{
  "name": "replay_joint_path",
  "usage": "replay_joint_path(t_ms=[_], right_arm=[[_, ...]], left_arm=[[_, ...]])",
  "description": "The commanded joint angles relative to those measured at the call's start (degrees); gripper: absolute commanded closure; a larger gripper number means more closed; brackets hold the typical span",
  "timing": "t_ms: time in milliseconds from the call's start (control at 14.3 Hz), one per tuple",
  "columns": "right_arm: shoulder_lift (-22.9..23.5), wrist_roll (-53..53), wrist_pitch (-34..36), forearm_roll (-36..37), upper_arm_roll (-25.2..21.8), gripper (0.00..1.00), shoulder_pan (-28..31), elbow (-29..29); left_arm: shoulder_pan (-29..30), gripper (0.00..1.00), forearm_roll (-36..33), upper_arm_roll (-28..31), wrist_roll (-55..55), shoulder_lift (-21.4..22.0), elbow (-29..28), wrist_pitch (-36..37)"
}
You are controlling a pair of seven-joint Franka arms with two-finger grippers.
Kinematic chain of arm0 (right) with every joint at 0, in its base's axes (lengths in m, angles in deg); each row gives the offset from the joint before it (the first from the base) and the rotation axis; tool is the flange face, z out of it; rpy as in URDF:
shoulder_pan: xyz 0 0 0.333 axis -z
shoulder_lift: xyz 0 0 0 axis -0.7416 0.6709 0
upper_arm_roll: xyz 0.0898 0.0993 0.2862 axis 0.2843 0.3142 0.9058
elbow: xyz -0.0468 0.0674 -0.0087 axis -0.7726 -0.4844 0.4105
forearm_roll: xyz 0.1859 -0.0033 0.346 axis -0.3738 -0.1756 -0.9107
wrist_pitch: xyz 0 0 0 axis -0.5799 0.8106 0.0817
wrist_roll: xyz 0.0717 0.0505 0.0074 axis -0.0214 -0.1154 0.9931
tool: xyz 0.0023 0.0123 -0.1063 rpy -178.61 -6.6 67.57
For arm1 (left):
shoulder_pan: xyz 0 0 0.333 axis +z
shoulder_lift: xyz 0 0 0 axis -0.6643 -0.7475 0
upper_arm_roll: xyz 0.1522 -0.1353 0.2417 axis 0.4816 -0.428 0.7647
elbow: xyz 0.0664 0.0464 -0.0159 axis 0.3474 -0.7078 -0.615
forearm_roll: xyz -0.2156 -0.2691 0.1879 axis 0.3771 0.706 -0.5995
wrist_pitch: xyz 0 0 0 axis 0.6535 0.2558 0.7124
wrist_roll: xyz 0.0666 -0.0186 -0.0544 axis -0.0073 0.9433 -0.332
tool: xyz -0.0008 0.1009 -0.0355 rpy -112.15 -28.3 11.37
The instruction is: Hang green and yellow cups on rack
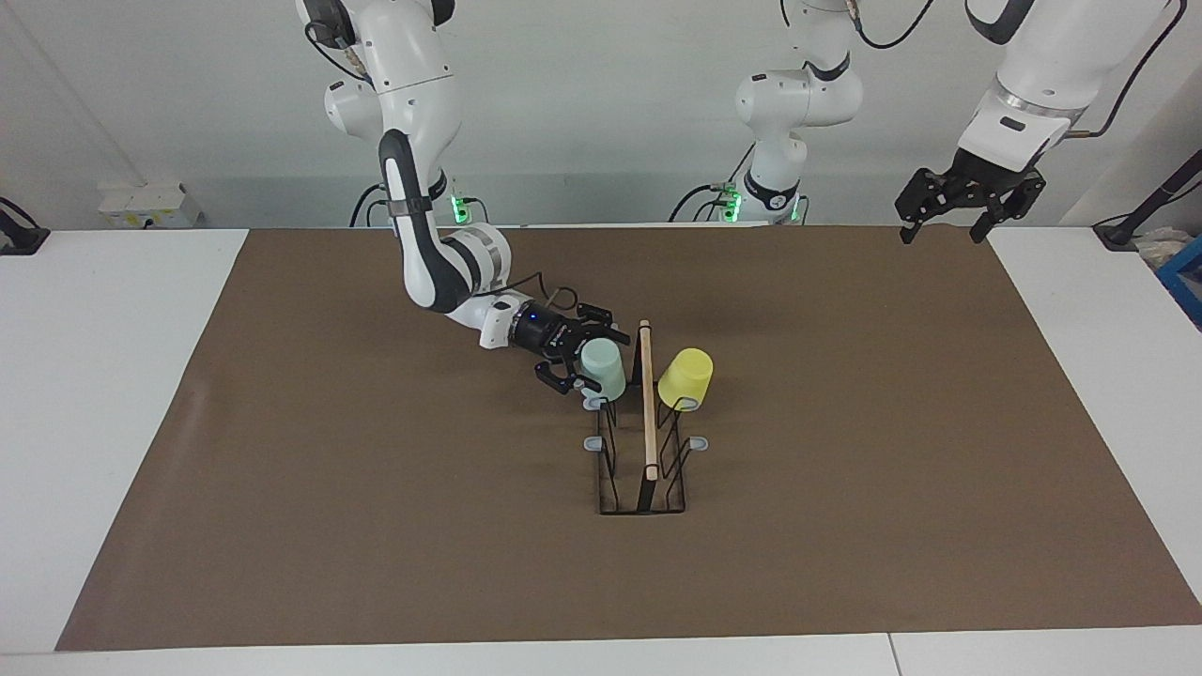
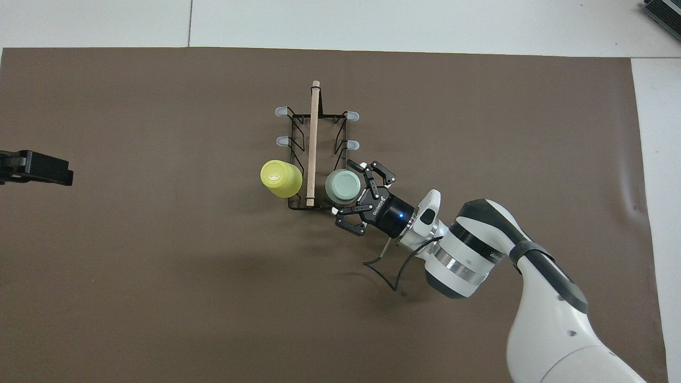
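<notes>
The black wire rack [image 1: 648, 427] with its wooden top bar stands mid-table; it also shows in the overhead view [image 2: 313, 133]. The mint green cup [image 1: 604, 368] [image 2: 342, 186] hangs upside down on a peg at the rack's end nearer the robots, on the side toward the right arm. The yellow cup [image 1: 685, 377] [image 2: 280, 178] hangs upside down on the matching peg toward the left arm. My right gripper [image 1: 584, 359] [image 2: 357, 198] is open, its fingers spread beside the green cup. My left gripper [image 1: 947, 230] [image 2: 32, 167] waits open, raised over the table edge.
A brown mat [image 1: 282, 469] covers the table. Several grey-tipped pegs farther from the robots carry nothing, such as one [image 1: 593, 443] on the right arm's side and one [image 1: 698, 441] on the left arm's side.
</notes>
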Motion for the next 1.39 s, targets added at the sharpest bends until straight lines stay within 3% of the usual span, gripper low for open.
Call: replay_joint_path(t_ms=[0, 209, 558, 906, 1324], right_arm=[[-0.17, 4.0, 0.18, -0.88, 0.25, 0.0, 0.7, 0.69], [-0.79, 3.92, 0.18, 4.55, 0.25, 0.0, 3.24, 0.69], [-6.67, 0.67, -4.29, 16.69, 0.16, 0.0, 9.3, 2.62], [-8.79, -2.23, -4.74, 26.52, 0.07, 0.0, 13.78, 2.63], [-11.16, -11.54, -3.34, 59.9, 0.07, 0.0, 28.54, -4.48]], left_arm=[[0.25, 0.0, -0.28, 0.07, -0.09, -2.48, 2.25, -0.03], [0.17, 0.0, -0.28, 0.15, 0.0, -3.8, 4.1, 0.32], [-1.5, 0.0, 0.78, 1.2, -0.79, -2.31, 3.31, 0.58], [-2.47, 0.0, 0.86, 3.23, -0.88, -2.13, 3.14, 1.2], [-3.09, 0.0, 0.78, 2.88, -1.85, -1.43, 1.91, 1.19]])
